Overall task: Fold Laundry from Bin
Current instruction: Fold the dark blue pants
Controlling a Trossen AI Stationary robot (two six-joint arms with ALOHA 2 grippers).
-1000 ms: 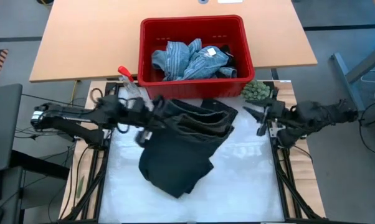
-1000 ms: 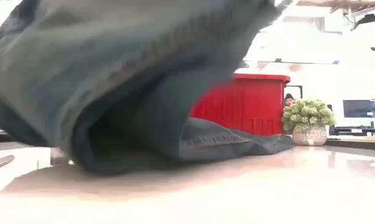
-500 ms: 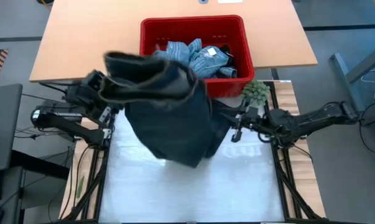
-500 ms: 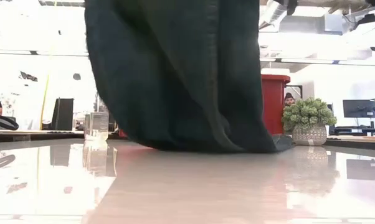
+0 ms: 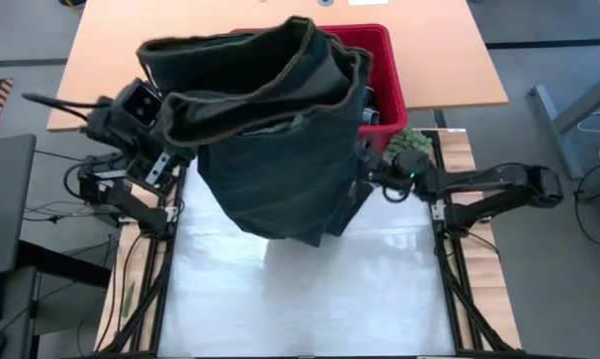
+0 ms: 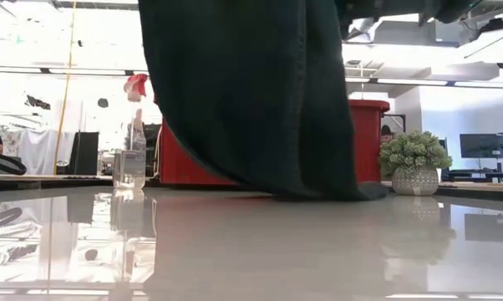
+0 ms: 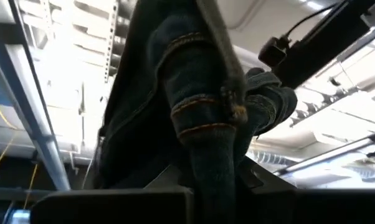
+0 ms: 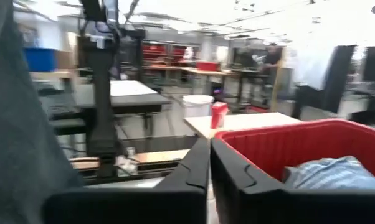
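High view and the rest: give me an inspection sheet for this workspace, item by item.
Surface: glossy white table top, bare in front; tan desk behind.
Job's things: dark jeans lifted high, lower end touching the table top; red bin behind them, holding a blue-white striped shirt.
Clutter: spray bottle with red trigger; green potted plant beside the bin.
Grippers: left claw shut on the jeans' waistband; right claw shut, holding nothing visible, at the jeans' right edge.
Cables: wires running along the left frame.
Surroundings: workshop with desks, a monitor and a person partly hidden behind the bin.
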